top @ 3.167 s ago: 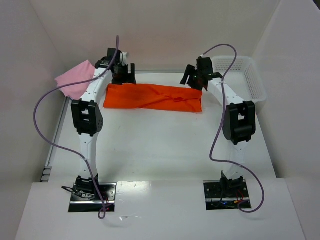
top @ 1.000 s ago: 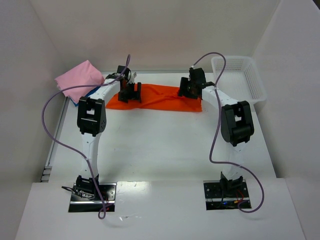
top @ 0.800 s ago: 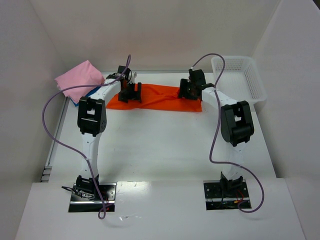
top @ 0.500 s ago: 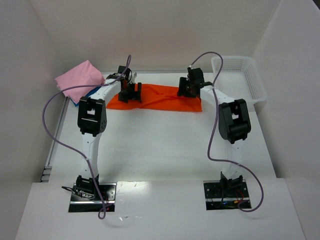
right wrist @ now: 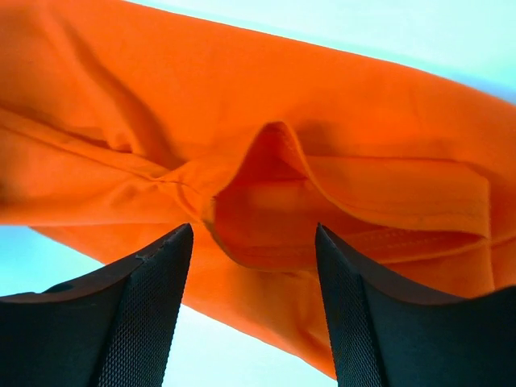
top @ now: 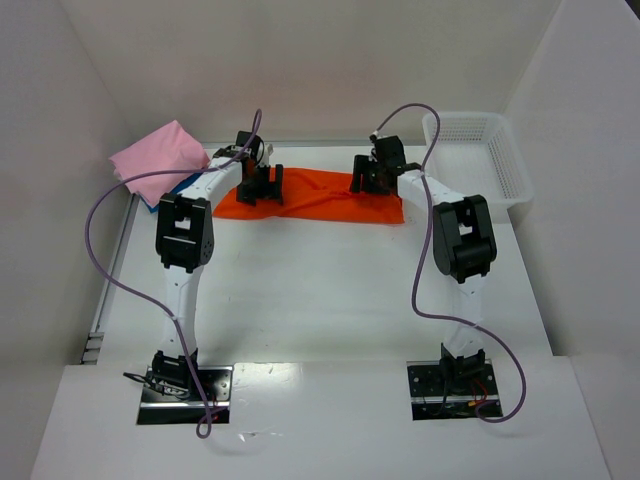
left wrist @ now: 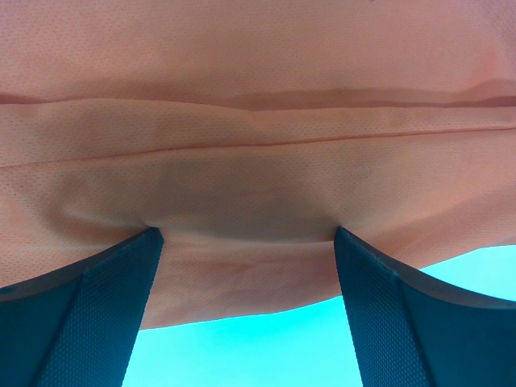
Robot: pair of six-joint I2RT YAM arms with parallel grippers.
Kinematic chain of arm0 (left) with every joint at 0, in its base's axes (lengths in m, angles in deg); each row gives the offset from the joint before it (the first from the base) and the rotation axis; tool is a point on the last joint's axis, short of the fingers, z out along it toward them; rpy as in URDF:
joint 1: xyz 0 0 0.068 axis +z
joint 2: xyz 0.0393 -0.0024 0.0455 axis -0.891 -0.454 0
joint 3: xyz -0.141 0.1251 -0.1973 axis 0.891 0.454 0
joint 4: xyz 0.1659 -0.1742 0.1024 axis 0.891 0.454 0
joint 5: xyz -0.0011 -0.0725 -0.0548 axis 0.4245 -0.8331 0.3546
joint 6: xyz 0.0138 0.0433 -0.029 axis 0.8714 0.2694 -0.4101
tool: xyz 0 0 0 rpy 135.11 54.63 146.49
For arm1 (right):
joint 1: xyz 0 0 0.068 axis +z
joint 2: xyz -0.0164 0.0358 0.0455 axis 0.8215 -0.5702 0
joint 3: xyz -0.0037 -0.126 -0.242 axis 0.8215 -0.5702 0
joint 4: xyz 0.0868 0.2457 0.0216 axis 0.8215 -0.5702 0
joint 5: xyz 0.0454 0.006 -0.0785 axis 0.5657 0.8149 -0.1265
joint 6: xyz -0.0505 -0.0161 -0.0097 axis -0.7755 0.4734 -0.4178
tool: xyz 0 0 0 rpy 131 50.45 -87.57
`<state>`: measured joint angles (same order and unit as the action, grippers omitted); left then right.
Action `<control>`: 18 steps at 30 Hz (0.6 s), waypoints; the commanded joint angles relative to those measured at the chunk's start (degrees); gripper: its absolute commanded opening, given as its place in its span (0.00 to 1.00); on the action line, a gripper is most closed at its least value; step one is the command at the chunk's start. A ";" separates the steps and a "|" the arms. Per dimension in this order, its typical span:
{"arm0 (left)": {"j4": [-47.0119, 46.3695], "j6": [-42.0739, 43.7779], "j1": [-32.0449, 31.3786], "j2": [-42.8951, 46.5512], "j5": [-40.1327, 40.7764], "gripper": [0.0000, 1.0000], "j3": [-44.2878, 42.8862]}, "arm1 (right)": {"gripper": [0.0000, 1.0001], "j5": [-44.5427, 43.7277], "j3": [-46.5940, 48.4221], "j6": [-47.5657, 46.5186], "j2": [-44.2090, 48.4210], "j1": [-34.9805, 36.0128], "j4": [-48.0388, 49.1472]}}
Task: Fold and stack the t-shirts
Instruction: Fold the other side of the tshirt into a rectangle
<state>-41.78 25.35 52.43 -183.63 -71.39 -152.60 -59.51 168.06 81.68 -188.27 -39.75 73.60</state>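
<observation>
The orange t-shirt point(top: 320, 197) lies folded into a long strip across the far middle of the table. My left gripper point(top: 258, 186) stands over its left part and my right gripper point(top: 368, 180) over its right part. In the left wrist view the open gripper point(left wrist: 246, 235) has its fingertips point(left wrist: 149, 242) pressed on the orange cloth point(left wrist: 258, 145) near its front edge. In the right wrist view the open gripper point(right wrist: 252, 231) straddles a raised pocket-like fold of the shirt point(right wrist: 274, 185). The pink t-shirt point(top: 157, 157) lies folded at the far left on the blue one point(top: 168, 192), which barely shows.
A white mesh basket point(top: 480, 150) stands at the far right corner. White walls close in the table at the back and both sides. Purple cables loop off both arms.
Both grippers have come down from the far edge onto the orange shirt, which is still a strip of the same width. In the last second the right gripper has shifted slightly left; the left is still.
</observation>
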 commanded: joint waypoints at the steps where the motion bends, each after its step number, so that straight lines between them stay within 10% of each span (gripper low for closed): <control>1: 1.29 0.13 0.81 -4.20 0.46 0.96 0.28 | 0.69 3.89 1.34 -3.57 1.42 0.07 4.45; 18: 1.81 0.13 0.81 -4.20 -0.07 0.96 0.81 | 0.39 1.27 1.07 -8.23 -1.90 2.44 4.46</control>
<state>-41.58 25.33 52.46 -183.72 -71.47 -152.80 -56.89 167.93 75.08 -189.15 -37.74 75.57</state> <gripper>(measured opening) 0.954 0.409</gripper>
